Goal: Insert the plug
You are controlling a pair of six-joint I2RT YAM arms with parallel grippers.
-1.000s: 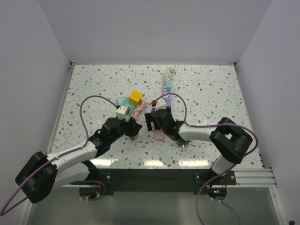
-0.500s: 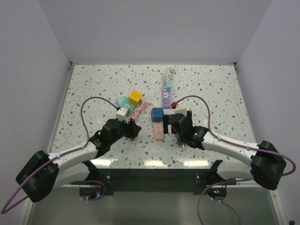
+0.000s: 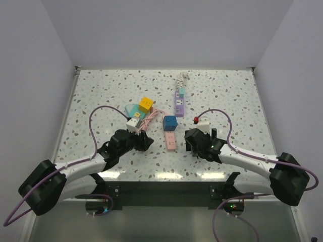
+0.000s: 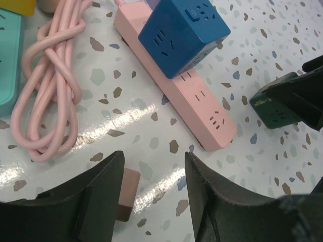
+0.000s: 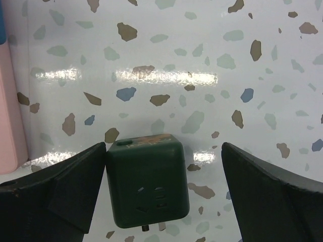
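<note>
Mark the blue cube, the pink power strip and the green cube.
blue cube (image 4: pixel 184 35), left wrist view, on its slotted side face.
pink power strip (image 4: pixel 201 100), left wrist view, on its bare top towards the free end.
green cube (image 5: pixel 149 184), right wrist view, middle of its top face.

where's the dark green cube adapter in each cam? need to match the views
Top external: dark green cube adapter is low and right of centre, just right of the pink power strip, partly hidden by the arm.
Left wrist: dark green cube adapter at the right edge.
Right wrist: dark green cube adapter at bottom centre.
Shared landmark: pink power strip, centre in left wrist, left edge in right wrist.
</note>
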